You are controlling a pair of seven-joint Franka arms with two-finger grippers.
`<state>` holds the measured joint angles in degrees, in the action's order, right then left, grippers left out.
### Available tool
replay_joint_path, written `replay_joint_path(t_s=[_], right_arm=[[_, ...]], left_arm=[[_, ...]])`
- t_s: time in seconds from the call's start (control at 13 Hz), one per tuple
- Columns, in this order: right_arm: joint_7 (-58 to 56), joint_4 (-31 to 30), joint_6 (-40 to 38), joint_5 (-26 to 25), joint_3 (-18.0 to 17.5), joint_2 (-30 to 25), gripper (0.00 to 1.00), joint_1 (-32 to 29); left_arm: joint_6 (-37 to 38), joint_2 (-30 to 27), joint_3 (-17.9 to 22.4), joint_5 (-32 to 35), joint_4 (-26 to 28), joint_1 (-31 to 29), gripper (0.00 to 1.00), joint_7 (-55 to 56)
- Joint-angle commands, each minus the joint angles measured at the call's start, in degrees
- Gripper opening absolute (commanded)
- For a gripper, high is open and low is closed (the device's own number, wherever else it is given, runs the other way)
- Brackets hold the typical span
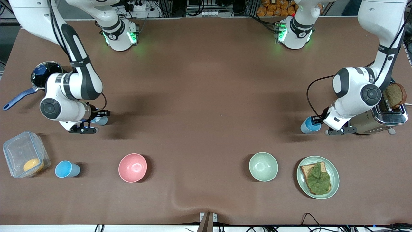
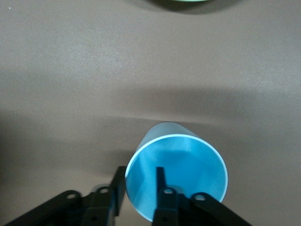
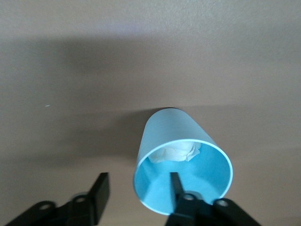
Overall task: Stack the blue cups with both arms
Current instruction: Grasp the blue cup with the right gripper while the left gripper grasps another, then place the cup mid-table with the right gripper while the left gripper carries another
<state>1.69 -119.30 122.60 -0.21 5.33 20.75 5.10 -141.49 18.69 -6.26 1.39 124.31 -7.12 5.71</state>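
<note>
Three light-blue cups stand on the brown table. One blue cup (image 1: 308,125) is at my left gripper (image 1: 318,123), beside the toaster. In the left wrist view one finger (image 2: 160,181) is inside this bright-blue cup (image 2: 176,172) and the other finger is outside at the rim, with the jaws half closed and astride the wall; left gripper (image 2: 139,173). My right gripper (image 1: 95,122) is at a second cup (image 1: 102,120). In its wrist view the gripper (image 3: 138,181) is wide open, one finger inside the cup (image 3: 181,141), which holds something white and crumpled. A third cup (image 1: 67,169) stands alone.
A clear lidded box (image 1: 24,158) stands beside the third cup. A pink bowl (image 1: 132,167), a pale green bowl (image 1: 263,166) and a plate with toast and lettuce (image 1: 318,177) line the camera side. There is a toaster (image 1: 384,114) at the left arm's end and a pan (image 1: 42,75) at the right arm's end.
</note>
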Motion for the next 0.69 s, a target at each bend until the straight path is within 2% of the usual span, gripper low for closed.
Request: replay_joint_path(t_s=[0.0,0.23,0.38,0.54,0.62], right_arm=[[-0.11,0.38,-0.78,0.73,-0.06,0.44,0.0,0.25],[-0.02,2.66,-3.76,0.73,-0.06,0.52,0.0,0.43],[0.68,3.98,-5.52,0.82,-0.15,0.7,0.0,1.65],[3.13,5.91,-8.06,2.31,-0.15,0.7,0.0,3.41],[5.23,7.66,-10.69,4.84,-0.15,0.79,0.0,5.42]], left_arm=[[-0.27,-0.23,-0.59,0.8,-1.43,-0.7,0.0,-1.05],[2.87,-5.32,-0.95,0.8,-2.05,-0.44,0.0,-1.14],[5.52,-8.48,-3.13,0.63,-3.19,-0.7,0.0,-0.27],[11.56,-9.46,-4.1,0.37,-7.74,-0.44,0.0,0.0],[15.25,-9.64,-5.24,0.37,-10.64,-0.61,0.0,0.43]])
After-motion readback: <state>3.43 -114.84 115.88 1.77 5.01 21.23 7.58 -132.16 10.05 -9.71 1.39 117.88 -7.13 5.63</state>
